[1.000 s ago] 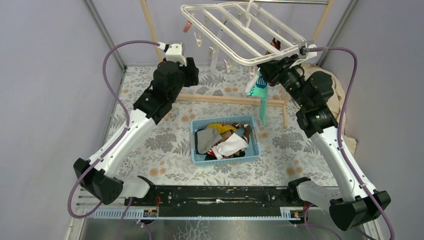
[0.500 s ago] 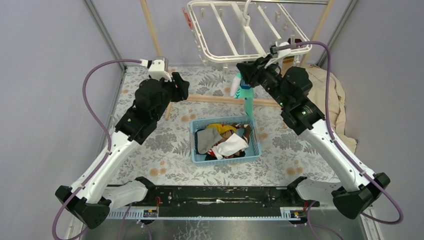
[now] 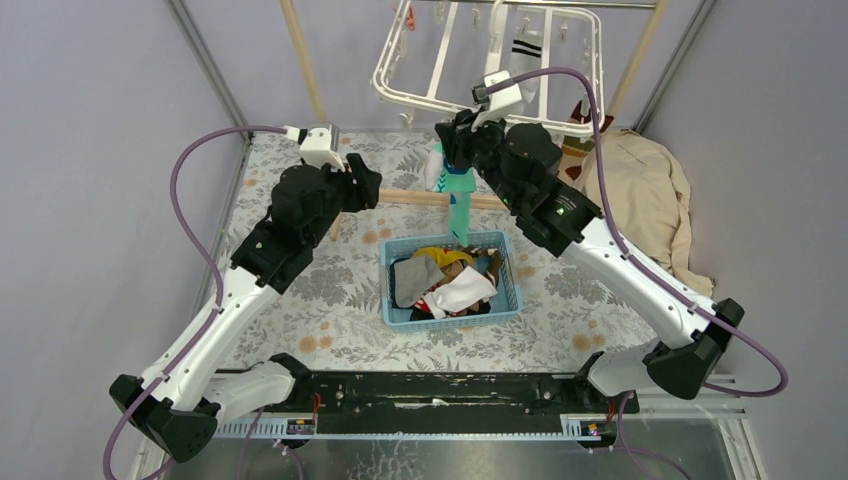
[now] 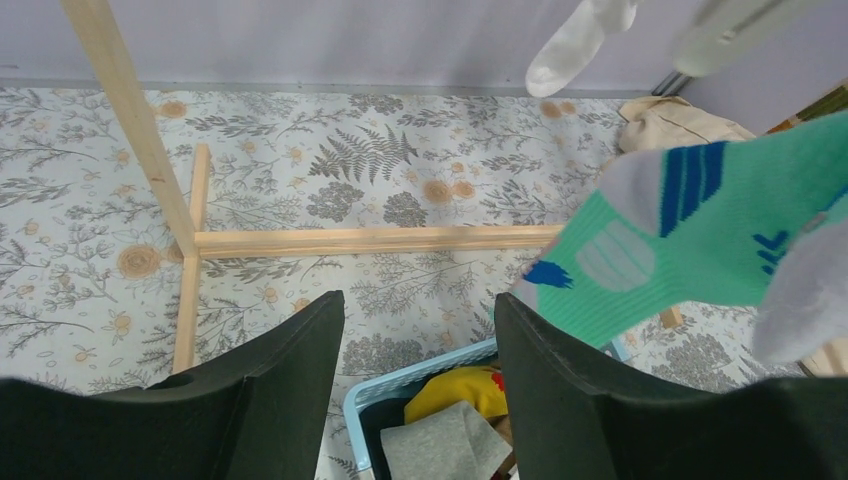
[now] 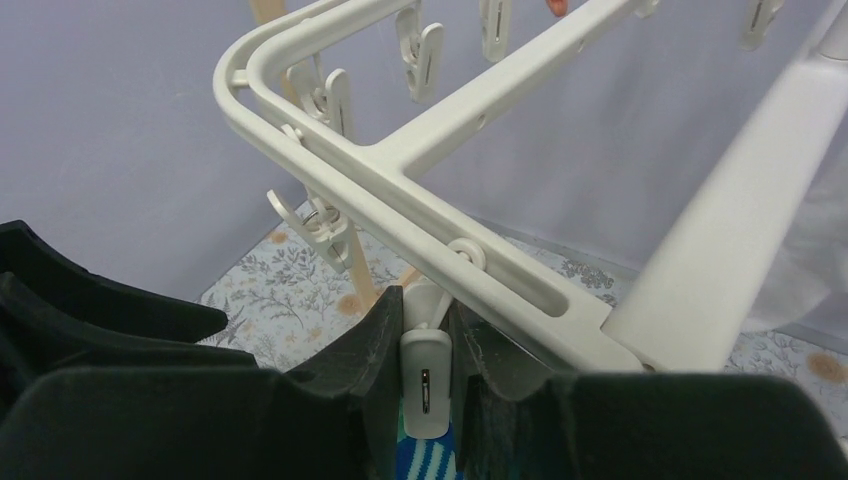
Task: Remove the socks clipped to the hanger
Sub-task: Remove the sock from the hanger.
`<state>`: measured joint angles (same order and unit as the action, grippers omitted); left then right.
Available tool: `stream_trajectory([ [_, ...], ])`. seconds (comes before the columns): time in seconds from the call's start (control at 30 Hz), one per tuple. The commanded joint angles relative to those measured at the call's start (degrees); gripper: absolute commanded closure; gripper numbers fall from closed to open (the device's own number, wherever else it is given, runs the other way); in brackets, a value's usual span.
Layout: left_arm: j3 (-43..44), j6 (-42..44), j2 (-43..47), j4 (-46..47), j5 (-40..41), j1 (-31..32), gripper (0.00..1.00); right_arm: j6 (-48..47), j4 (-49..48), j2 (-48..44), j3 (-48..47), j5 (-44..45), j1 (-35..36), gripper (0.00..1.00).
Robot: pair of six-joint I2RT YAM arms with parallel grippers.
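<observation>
**Right fingers on the teal sock's clip, left fingers apart**

The teal sock (image 4: 680,250), blue-striped, hung from a clip (image 5: 424,385) partway along the near edge of the white hanger (image 5: 400,195). It dangled just above the far edge of the blue basket (image 3: 450,320). Right fingers (image 5: 365,360) were clamped on that clip, one pad on each side, with the sock's top edge showing just under it. The hanger sat tilted, high at the back of the cell, with more clips dangling off its bars. A white sock (image 4: 575,45) hung from it further back.

Left fingers (image 4: 290,370) were apart and gripping nothing. They hovered left of the teal sock, over the wooden rack (image 4: 370,238) crossbar and the basket's far-left corner.

The basket sat on the floral counter (image 3: 330,290) between the two arms, holding a pile of socks (image 3: 450,285): yellow, grey, white and dark. A beige cloth (image 3: 645,195) lay crumpled at the counter's right side.
</observation>
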<state>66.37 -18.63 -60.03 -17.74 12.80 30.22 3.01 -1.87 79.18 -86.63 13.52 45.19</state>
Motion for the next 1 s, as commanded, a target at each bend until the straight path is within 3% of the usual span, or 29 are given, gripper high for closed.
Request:
stream_trajectory([
  [0.0, -1.48, -0.6, 1.0, 1.96, -3.44, -0.25, 0.35, -1.43, -1.0, 0.46, -3.37, 4.25, 1.25, 0.74],
  [0.2, -6.3, -2.77, 1.8, 9.2, -11.34, -0.17, 0.32, -0.55, -0.45, -0.61, -2.6, 3.57, 1.17, 0.72],
  [0.33, -12.93, -4.78, 2.26, 19.34, -17.05, 1.44, 0.28, -0.02, 0.47, -0.25, -3.54, 3.03, 1.22, 0.72],
  [0.57, -19.94, -3.73, -1.7, 35.28, -13.94, 9.97, 0.02, 1.96, 4.5, 2.03, -7.46, 2.53, 1.22, 0.71],
  [0.97, -28.07, -2.35, -12.18, 58.35, 1.01, 21.61, 0.01, 5.62, 8.73, 5.2, -12.63, 1.76, 1.22, 0.71],
])
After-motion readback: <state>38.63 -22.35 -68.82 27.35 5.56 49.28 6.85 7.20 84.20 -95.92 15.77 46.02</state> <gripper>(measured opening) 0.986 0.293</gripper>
